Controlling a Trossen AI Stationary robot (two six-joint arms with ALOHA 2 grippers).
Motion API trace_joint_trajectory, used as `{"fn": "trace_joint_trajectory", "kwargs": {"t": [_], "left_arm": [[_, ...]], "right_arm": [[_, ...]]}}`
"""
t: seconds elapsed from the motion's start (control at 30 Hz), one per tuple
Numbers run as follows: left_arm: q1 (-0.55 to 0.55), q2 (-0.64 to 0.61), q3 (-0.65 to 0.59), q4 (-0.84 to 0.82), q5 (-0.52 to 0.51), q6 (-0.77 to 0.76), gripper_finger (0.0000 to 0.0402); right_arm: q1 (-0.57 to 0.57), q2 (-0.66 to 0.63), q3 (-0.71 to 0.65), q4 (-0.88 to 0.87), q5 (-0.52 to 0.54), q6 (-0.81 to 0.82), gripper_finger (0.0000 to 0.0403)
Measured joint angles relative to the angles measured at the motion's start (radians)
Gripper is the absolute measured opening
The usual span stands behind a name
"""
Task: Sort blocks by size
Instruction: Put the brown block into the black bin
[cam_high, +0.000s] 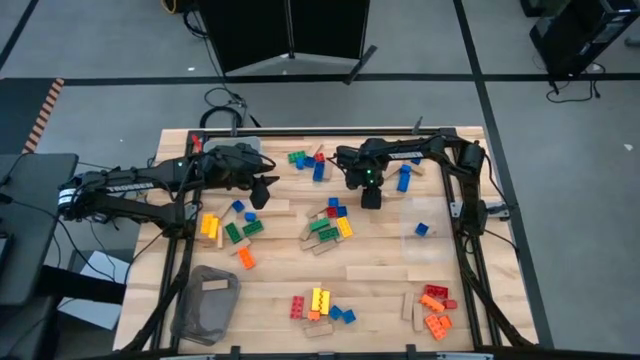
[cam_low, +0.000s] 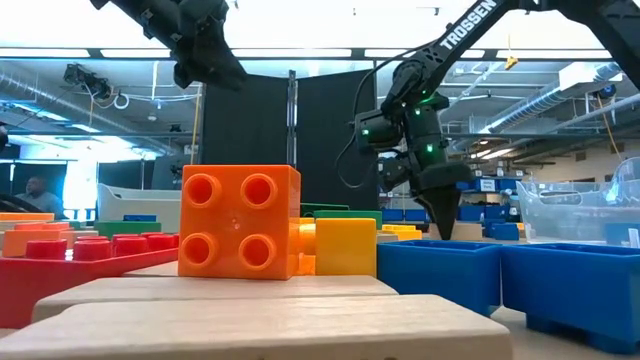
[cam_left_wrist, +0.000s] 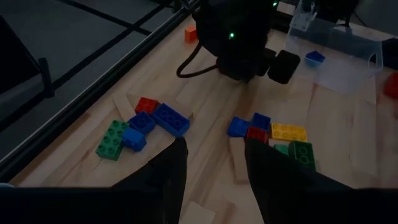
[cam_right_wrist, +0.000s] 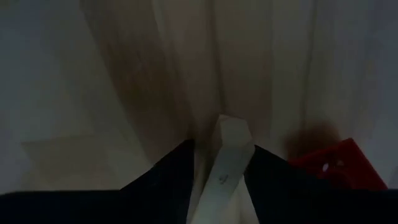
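Observation:
Studded bricks and tan wooden pieces lie in groups on the wooden table (cam_high: 380, 275); the middle group (cam_high: 330, 225) sits between the arms. My right gripper (cam_right_wrist: 222, 148) points down at the table's far middle (cam_high: 371, 197), shut on a tan wooden piece (cam_right_wrist: 231, 134). A red brick (cam_right_wrist: 339, 165) lies close beside it. My left gripper (cam_left_wrist: 214, 149) hangs open above the table's far left (cam_high: 262, 190), nothing between its fingers. It looks toward the right arm (cam_left_wrist: 239, 43). My right gripper pinches the tan wooden piece by its two long sides (cam_right_wrist: 217, 171) between its two fingers, coming from above and pointing down, the fingers across the piece. One end (cam_right_wrist: 234, 127) sticks out beyond the fingertips. Whether the piece is off the table cannot be told.
A clear bin (cam_high: 440, 215) at the right holds one blue brick (cam_high: 421, 229). A grey bin (cam_high: 205, 300) at the near left holds a tan piece. More brick groups lie at the far middle (cam_high: 310, 163), left (cam_high: 230, 228), near middle (cam_high: 320, 305) and near right (cam_high: 435, 310).

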Motion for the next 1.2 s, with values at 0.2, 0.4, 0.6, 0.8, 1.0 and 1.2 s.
{"fn": "trace_joint_trajectory", "kwargs": {"t": [0.2,0.4,0.6,0.8,1.0,1.2], "left_arm": [[0.0,0.0,0.0,0.02,-0.001,0.001,0.017],[0.0,0.001,0.0,0.085,-0.006,0.001,0.017],[0.0,0.004,0.0,0.199,-0.01,0.002,0.017],[0.0,0.004,0.0,0.304,-0.061,0.002,0.017],[0.0,0.02,0.0,0.402,-0.086,0.002,0.017],[0.0,0.113,0.0,0.574,0.0,0.001,0.017]], "right_arm": [[0.001,-0.001,0.001,-0.003,0.0,0.038,0.0067],[0.002,-0.056,0.003,-0.042,-0.001,0.123,0.0068],[0.019,-0.233,0.005,-0.016,-0.002,0.199,0.0068],[0.045,-0.433,0.005,0.112,-0.002,0.325,0.0068],[0.108,-0.556,0.006,0.382,-0.002,0.404,0.0068],[0.188,-0.591,0.006,0.668,-0.002,0.398,0.0068]]}}
